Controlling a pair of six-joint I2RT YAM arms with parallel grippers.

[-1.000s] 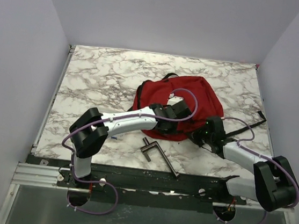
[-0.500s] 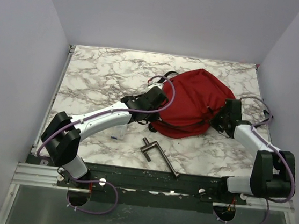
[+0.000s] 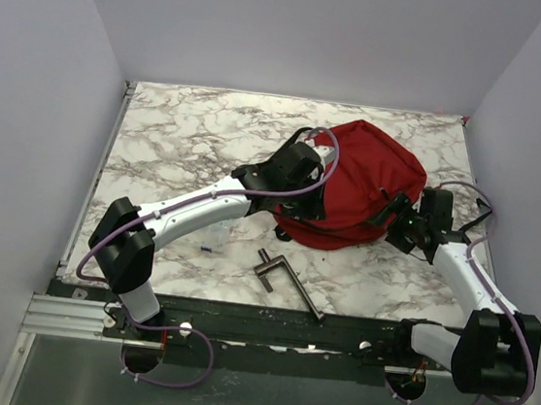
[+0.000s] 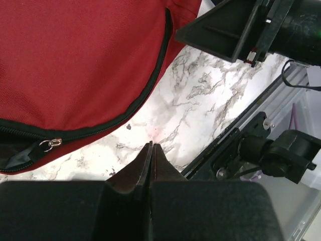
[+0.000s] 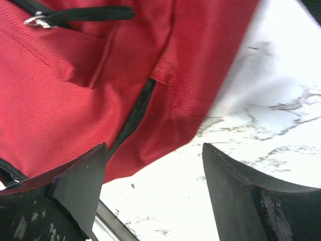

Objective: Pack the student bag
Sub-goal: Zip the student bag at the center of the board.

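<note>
We are seeing right gripper (image 5: 153,163) just springing wide off large dark-red soft fabric backpack (image 3: 366,179), now lying by right edge of worktop (image 3: 181,134); left gripper (image 4: 151,150) clenched, empty; repositioning likely ending.

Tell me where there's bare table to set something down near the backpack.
The far-left table, between the back edge and the left arm, is bare. A smaller gap lies between the metal clamp and the right arm. Around the backpack it is crowded, with both arms close by.
</note>
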